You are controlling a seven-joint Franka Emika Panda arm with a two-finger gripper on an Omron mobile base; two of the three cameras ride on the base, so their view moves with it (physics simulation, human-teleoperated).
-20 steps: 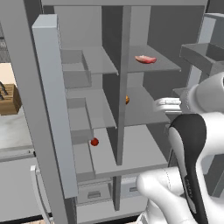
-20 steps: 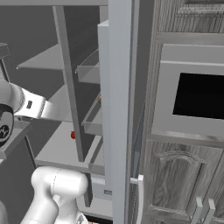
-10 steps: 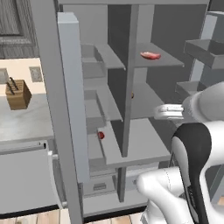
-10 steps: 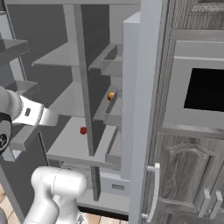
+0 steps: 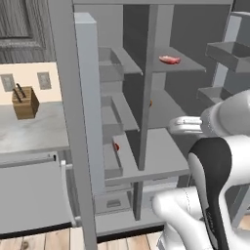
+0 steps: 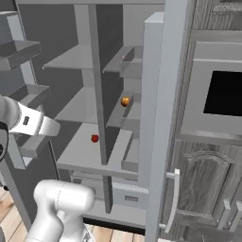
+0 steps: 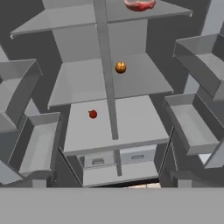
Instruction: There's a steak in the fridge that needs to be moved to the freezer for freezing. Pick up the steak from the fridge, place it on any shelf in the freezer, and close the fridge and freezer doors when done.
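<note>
Right, from the left base view both doors of the tall grey unit hang wide open, and the steak point(image 5: 169, 59) lies flat on an upper shelf point(image 5: 183, 66) in the right-hand compartment, the fridge point(image 5: 171, 105). A small red ball point(image 5: 116, 146) peeks out on a lower shelf of the left compartment, the freezer point(image 5: 117, 112), clear of the centre divider. Off to the left, a knife block point(image 5: 25, 102) stands on the pale surface point(image 5: 29, 132). The white arm point(image 5: 215, 166) rises at the lower right, well below the steak's shelf.

Over to the right base view: an orange ball point(image 6: 125, 101) rests on a middle shelf just right of the divider, and the red ball sits a shelf lower, left of the divider. The open plain door point(image 6: 156, 123) stands edge-on, with a dark wall oven point(image 6: 222, 92) beyond it.

Now the hand view, looking straight into the open shelves: the steak is at the very top edge, right of the divider, the orange ball below it, the red ball lower and across the divider. The end effector's fingers are spread wide, nothing between them, well away from the steak.
</note>
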